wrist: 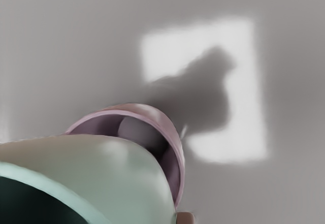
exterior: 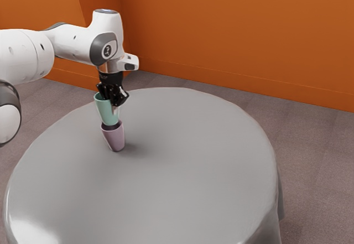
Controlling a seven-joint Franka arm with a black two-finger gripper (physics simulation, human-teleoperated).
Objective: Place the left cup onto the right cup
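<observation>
Trick here imo: straighten the green cup [exterior: 105, 111] so it seats square in the pink cup [exterior: 114, 137], then let go gently. The claw [exterior: 113, 97] is clamped on the green cup's rim. That cup is mint, tapered and leaning, with its base inside the pink one's mouth on the counter [exterior: 193, 161].

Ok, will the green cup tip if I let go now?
Probably: the green cup leans with its base in the pink cup, so it could topple. Its tapered, smooth-looking wall may slip in the gripper. It looks thin-walled, so likely light.
</observation>
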